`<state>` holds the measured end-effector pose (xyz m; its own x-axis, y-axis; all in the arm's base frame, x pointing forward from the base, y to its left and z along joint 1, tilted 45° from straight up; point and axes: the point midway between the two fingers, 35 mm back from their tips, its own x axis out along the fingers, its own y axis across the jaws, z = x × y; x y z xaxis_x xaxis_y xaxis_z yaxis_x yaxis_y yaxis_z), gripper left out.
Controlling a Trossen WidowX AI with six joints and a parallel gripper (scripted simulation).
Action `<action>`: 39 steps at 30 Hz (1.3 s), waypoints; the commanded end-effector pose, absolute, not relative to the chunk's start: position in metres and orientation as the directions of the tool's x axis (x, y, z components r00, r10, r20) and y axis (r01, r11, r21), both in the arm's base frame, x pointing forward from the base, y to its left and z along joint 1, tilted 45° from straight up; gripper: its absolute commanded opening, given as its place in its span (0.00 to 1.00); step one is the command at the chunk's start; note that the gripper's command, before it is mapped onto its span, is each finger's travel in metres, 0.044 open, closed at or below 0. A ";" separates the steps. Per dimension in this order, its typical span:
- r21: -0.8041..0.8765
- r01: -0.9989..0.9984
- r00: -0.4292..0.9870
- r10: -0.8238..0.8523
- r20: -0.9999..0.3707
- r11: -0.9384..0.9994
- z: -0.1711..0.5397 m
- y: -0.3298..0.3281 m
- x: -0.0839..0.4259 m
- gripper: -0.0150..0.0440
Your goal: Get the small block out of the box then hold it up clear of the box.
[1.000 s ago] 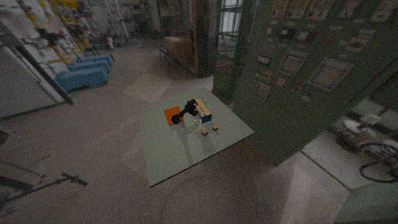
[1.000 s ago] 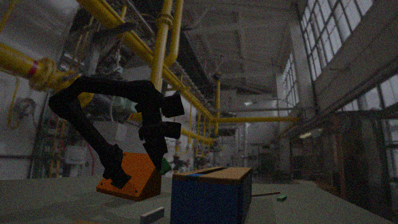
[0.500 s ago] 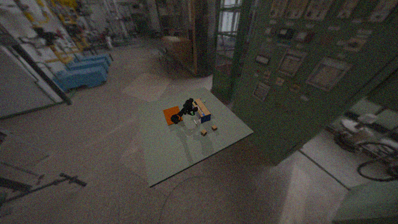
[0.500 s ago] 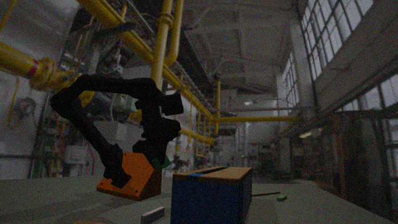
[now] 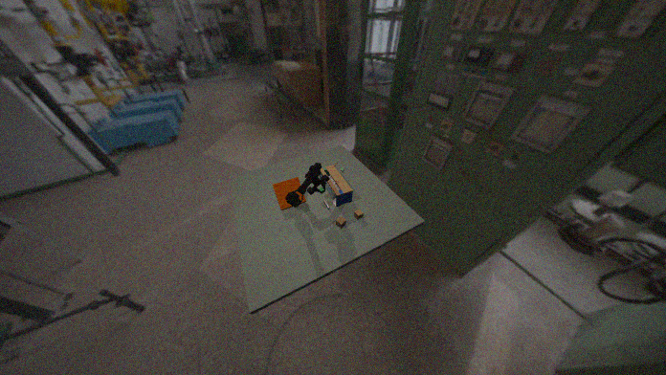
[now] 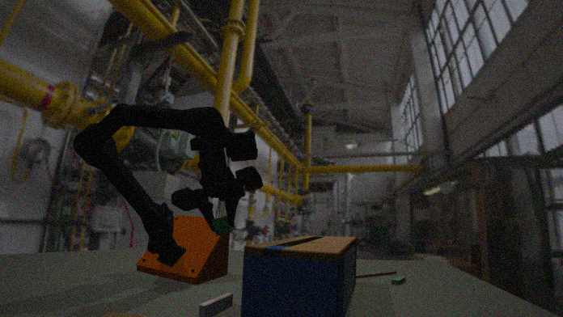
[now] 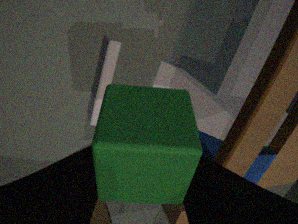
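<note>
The gripper (image 5: 321, 189) (image 6: 223, 226) (image 7: 141, 155) is partly open, its 2 fingers grasping 1 green block (image 5: 321, 188) (image 6: 222, 226) (image 7: 147, 145) above the table (image 5: 287, 249) (image 6: 101, 283) (image 7: 40, 100).

Matte black all over, with slim tubular links, chunky rounded joints, blocky gripper housing (image 6: 222, 216) (image 7: 146, 172) and tapered fingers (image 6: 233, 208); bolted orange wedge base (image 5: 282, 191) (image 6: 194, 238).

Green cabinet (image 5: 431, 191): located beside the table (image 5: 287, 268) (image 6: 81, 279). Blue covered items (image 5: 144, 129): positioned across the floor (image 5: 182, 258) from the cabinet. Lighting was dim.
</note>
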<state>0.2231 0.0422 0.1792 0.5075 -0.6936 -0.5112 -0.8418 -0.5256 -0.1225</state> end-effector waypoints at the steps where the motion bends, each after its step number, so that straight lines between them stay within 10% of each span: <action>1: 0.014 -0.793 0.523 -0.692 -0.497 -0.610 0.185 0.046 0.223 0.25; 18: 0.586 -0.403 0.559 -0.696 -0.451 -0.703 0.197 0.055 0.217 0.25; 39: 0.605 -0.383 0.560 -0.696 -0.449 -0.698 0.197 0.055 0.217 0.25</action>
